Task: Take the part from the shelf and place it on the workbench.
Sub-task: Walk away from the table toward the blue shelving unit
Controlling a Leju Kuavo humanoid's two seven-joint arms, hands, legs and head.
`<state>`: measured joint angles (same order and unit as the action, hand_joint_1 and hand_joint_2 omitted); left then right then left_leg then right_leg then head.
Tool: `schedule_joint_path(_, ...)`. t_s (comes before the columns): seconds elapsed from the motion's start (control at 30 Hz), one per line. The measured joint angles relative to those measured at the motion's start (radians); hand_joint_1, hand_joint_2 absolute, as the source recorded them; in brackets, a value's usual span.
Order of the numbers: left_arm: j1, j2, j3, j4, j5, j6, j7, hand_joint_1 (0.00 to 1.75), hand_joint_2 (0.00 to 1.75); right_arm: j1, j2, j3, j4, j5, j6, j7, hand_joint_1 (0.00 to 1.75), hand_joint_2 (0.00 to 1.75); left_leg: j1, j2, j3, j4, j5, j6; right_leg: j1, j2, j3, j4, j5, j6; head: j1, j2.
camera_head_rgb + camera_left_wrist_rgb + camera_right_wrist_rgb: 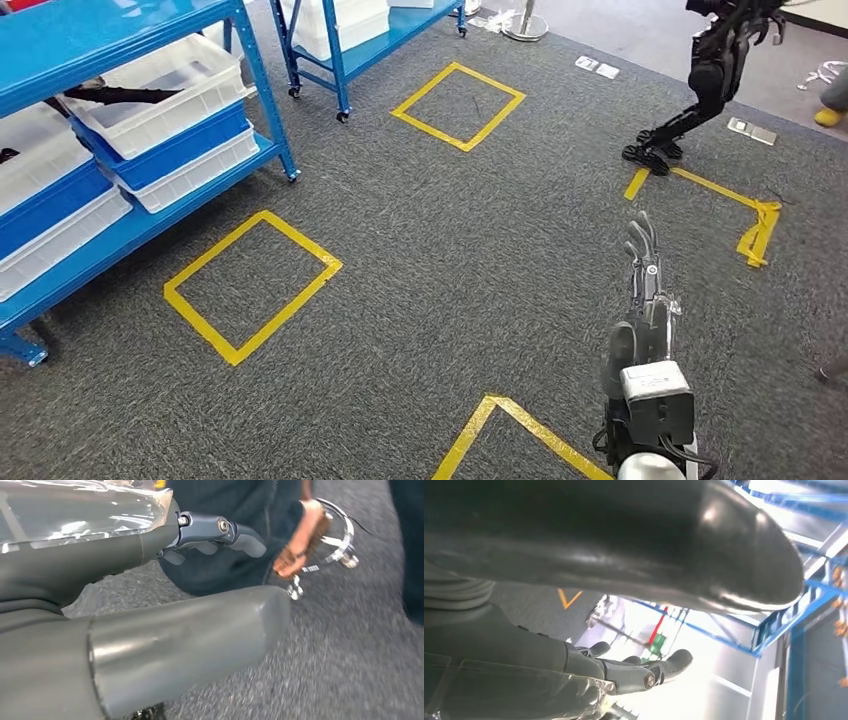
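Right hand (645,262), at five o'clock in the head view, extends slack-fingered and empty; left hand (215,532) likewise grips nothing. The dark part (120,95) lies in a shelf bin (175,105) at ten o'clock, ungrasped.

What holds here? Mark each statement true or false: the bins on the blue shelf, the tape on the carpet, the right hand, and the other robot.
1. The blue shelf holds white bins. True.
2. The right hand holds a part. False: its fingers are apart and nothing is in it.
3. Yellow tape squares are marked on the grey carpet. True.
4. A dark part lies in the upper white bin nearest the shelf's post. True: a dark part lies inside it.
5. The black robot stands at the blue shelf. False: it stands far across the carpet, by a yellow tape corner.
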<state>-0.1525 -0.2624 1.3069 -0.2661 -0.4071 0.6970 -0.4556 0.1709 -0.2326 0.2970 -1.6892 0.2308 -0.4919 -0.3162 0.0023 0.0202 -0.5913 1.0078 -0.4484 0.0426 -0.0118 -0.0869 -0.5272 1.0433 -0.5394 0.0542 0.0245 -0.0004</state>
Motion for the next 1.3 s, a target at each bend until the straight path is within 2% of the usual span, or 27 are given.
schedule_joint_path(0.07,-0.004,0.001,0.012,0.005,0.004,-0.009,-0.007,0.00,0.00,0.022,-0.011,0.001,-0.003,0.002,-0.005,0.007,0.00,0.00,0.002,-0.027,0.000,-0.003,0.005,0.009,-0.002,0.063,-0.062,0.124,-0.054,-0.006,0.001,0.000)
schedule_joint_path(0.1,-0.005,0.001,0.016,0.009,0.007,-0.015,-0.010,0.00,0.00,0.031,-0.016,0.002,-0.004,0.002,-0.007,0.010,0.00,0.00,0.002,-0.042,-0.002,-0.003,0.005,0.010,-0.003,0.076,-0.097,0.191,-0.076,-0.008,0.001,0.000)
schedule_joint_path(0.13,-0.005,0.001,0.019,0.011,0.010,-0.021,-0.011,0.00,0.00,0.037,-0.019,0.002,-0.004,0.002,-0.009,0.011,0.00,0.00,0.002,-0.056,-0.002,-0.002,0.006,0.011,-0.003,0.081,-0.120,0.232,-0.086,-0.005,0.001,0.000)
schedule_joint_path(0.17,-0.005,0.002,0.022,0.013,0.013,-0.027,-0.013,0.00,0.00,0.040,-0.021,0.003,-0.004,0.001,-0.010,0.011,0.00,0.00,0.002,-0.070,-0.002,-0.002,0.006,0.011,-0.004,0.082,-0.125,0.236,-0.078,0.001,0.001,0.000)
schedule_joint_path(0.2,-0.005,0.003,0.026,0.015,0.016,-0.034,-0.016,0.00,0.00,0.041,-0.022,0.002,-0.006,-0.001,-0.012,0.011,0.00,0.00,0.003,-0.085,-0.001,-0.001,0.007,0.010,-0.006,0.086,-0.110,0.200,-0.055,0.010,0.001,0.000)
schedule_joint_path(0.27,-0.005,0.005,0.031,0.016,0.023,-0.047,-0.021,0.00,0.00,0.039,-0.023,0.000,-0.013,-0.008,-0.011,0.012,0.00,0.00,0.003,-0.112,0.000,0.003,0.007,0.004,-0.014,0.119,-0.047,0.061,0.004,0.027,0.001,0.000)
schedule_joint_path(0.33,-0.004,0.007,0.032,0.015,0.030,-0.070,-0.022,0.00,0.00,0.035,-0.023,-0.001,-0.022,-0.004,-0.007,0.020,0.00,0.00,0.001,-0.134,-0.006,0.007,0.007,-0.008,-0.017,0.150,-0.007,-0.028,0.034,0.023,0.001,0.000)
schedule_joint_path(0.37,0.005,0.005,0.032,0.003,0.030,-0.098,-0.009,0.00,0.00,0.038,-0.022,-0.004,-0.031,0.007,-0.010,0.029,0.00,0.00,0.001,-0.143,-0.010,0.007,0.008,-0.014,-0.014,0.151,-0.003,-0.037,0.035,0.015,0.000,0.000)
schedule_joint_path(0.4,0.023,-0.002,0.030,-0.025,0.029,-0.135,0.014,0.00,0.00,0.048,-0.019,-0.010,-0.045,0.023,-0.018,0.037,0.00,0.00,0.002,-0.151,-0.013,0.006,0.010,-0.020,-0.012,0.140,0.000,-0.037,0.037,0.006,0.000,0.000)
schedule_joint_path(0.43,0.052,-0.011,0.024,-0.071,0.037,-0.172,0.054,0.00,0.00,0.062,-0.015,-0.019,-0.064,0.039,-0.028,0.044,0.00,0.00,0.004,-0.149,-0.014,0.008,0.008,-0.025,-0.013,0.130,0.002,-0.038,0.039,-0.002,0.000,0.000)
schedule_joint_path(0.47,0.093,-0.022,0.009,-0.133,0.069,-0.193,0.114,0.00,0.00,0.079,-0.010,-0.031,-0.084,0.051,-0.036,0.047,0.00,0.00,0.005,-0.130,-0.017,0.019,-0.001,-0.030,-0.015,0.121,0.005,-0.040,0.040,-0.011,-0.001,0.000)
schedule_joint_path(0.5,0.141,-0.031,-0.019,-0.202,0.130,-0.183,0.184,0.00,0.00,0.095,-0.004,-0.043,-0.102,0.057,-0.039,0.046,0.00,0.00,0.005,-0.103,-0.027,0.047,-0.022,-0.034,-0.017,0.112,0.007,-0.042,0.040,-0.020,-0.003,0.000)
schedule_joint_path(0.57,0.250,-0.045,-0.123,-0.347,0.295,-0.096,0.328,0.00,0.00,0.118,0.008,-0.064,-0.127,0.064,-0.039,0.042,0.00,0.00,0.006,-0.047,-0.076,0.158,-0.090,-0.041,-0.015,0.098,0.009,-0.043,0.038,-0.034,-0.008,0.000)
schedule_joint_path(0.6,0.302,-0.051,-0.200,-0.415,0.353,-0.052,0.375,0.00,0.00,0.127,0.016,-0.074,-0.136,0.065,-0.039,0.038,0.00,0.00,0.008,-0.038,-0.109,0.225,-0.123,-0.044,-0.013,0.089,0.009,-0.042,0.036,-0.038,-0.009,0.000)
schedule_joint_path(0.63,0.343,-0.056,-0.281,-0.473,0.384,-0.024,0.401,0.00,0.00,0.133,0.024,-0.082,-0.143,0.066,-0.040,0.034,0.00,0.00,0.008,-0.035,-0.134,0.273,-0.142,-0.047,-0.011,0.076,0.008,-0.042,0.035,-0.039,-0.009,0.000)
schedule_joint_path(0.67,0.371,-0.059,-0.358,-0.517,0.392,-0.008,0.413,0.00,0.00,0.138,0.033,-0.090,-0.151,0.066,-0.041,0.031,0.00,0.00,0.009,-0.033,-0.142,0.289,-0.142,-0.048,-0.010,0.062,0.007,-0.042,0.034,-0.039,-0.009,0.000)
schedule_joint_path(0.7,0.386,-0.061,-0.420,-0.548,0.387,-0.004,0.415,0.00,0.00,0.140,0.042,-0.097,-0.158,0.065,-0.042,0.029,0.00,0.00,0.009,-0.030,-0.128,0.265,-0.125,-0.048,-0.010,0.048,0.006,-0.042,0.034,-0.039,-0.009,0.000)
schedule_joint_path(0.77,0.397,-0.062,-0.503,-0.587,0.378,-0.001,0.417,0.00,0.00,0.143,0.058,-0.108,-0.175,0.065,-0.045,0.029,0.00,0.00,0.010,-0.016,-0.046,0.133,-0.072,-0.040,-0.010,0.031,0.008,-0.042,0.033,-0.037,-0.009,0.000)
schedule_joint_path(0.83,0.410,-0.062,-0.554,-0.618,0.373,-0.005,0.418,0.00,0.00,0.149,0.072,-0.118,-0.192,0.069,-0.048,0.028,0.00,0.00,0.006,-0.003,0.025,0.028,-0.046,-0.030,-0.004,0.026,0.010,-0.042,0.029,-0.029,-0.008,0.000)
schedule_joint_path(0.9,0.425,-0.063,-0.590,-0.644,0.374,-0.015,0.422,0.00,0.00,0.157,0.082,-0.127,-0.209,0.074,-0.053,0.023,0.00,0.00,0.000,0.000,0.041,0.004,-0.043,-0.032,0.004,0.026,0.010,-0.040,0.022,-0.025,-0.007,0.000)
schedule_joint_path(0.97,0.445,-0.063,-0.621,-0.670,0.375,-0.027,0.431,0.00,0.00,0.165,0.091,-0.140,-0.226,0.073,-0.059,0.011,0.00,0.00,-0.007,-0.001,0.041,0.003,-0.043,-0.030,0.001,0.026,0.013,-0.044,0.022,-0.019,-0.008,0.000)
schedule_joint_path(1.07,0.467,-0.063,-0.648,-0.701,0.365,-0.051,0.441,0.00,0.00,0.177,0.104,-0.160,-0.252,0.071,-0.060,-0.002,0.00,0.00,-0.010,-0.007,0.044,-0.016,-0.050,0.007,-0.010,0.028,0.027,-0.041,0.042,0.014,-0.009,0.000)
schedule_joint_path(1.1,0.467,-0.063,-0.649,-0.705,0.354,-0.065,0.437,0.00,0.00,0.179,0.106,-0.167,-0.259,0.075,-0.055,-0.004,0.00,0.00,-0.007,-0.011,0.051,-0.024,-0.050,0.016,-0.010,0.037,0.024,-0.026,0.039,0.017,-0.009,0.000)
schedule_joint_path(1.13,0.461,-0.063,-0.643,-0.706,0.337,-0.083,0.428,0.00,0.00,0.181,0.107,-0.174,-0.266,0.082,-0.047,-0.004,0.00,0.00,-0.003,-0.016,0.060,-0.029,-0.052,0.023,-0.011,0.049,0.008,0.004,0.022,0.014,-0.009,0.000)
schedule_joint_path(1.2,0.439,-0.063,-0.616,-0.698,0.296,-0.120,0.401,0.00,0.00,0.185,0.109,-0.188,-0.273,0.097,-0.031,-0.003,0.00,0.00,0.000,-0.024,0.071,-0.031,-0.055,0.028,-0.011,0.073,-0.056,0.115,-0.030,0.004,-0.007,-0.001)
schedule_joint_path(1.27,0.418,-0.063,-0.584,-0.684,0.266,-0.142,0.380,0.00,0.00,0.188,0.115,-0.202,-0.277,0.107,-0.024,-0.001,0.00,0.00,0.001,-0.031,0.079,-0.031,-0.063,0.024,-0.011,0.081,-0.122,0.217,-0.062,0.010,-0.006,0.000)
schedule_joint_path(1.3,0.414,-0.063,-0.571,-0.678,0.256,-0.147,0.374,0.00,0.00,0.190,0.118,-0.209,-0.279,0.110,-0.022,0.000,0.00,0.00,0.002,-0.034,0.086,-0.030,-0.069,0.021,-0.012,0.082,-0.136,0.225,-0.056,0.019,-0.006,0.000)
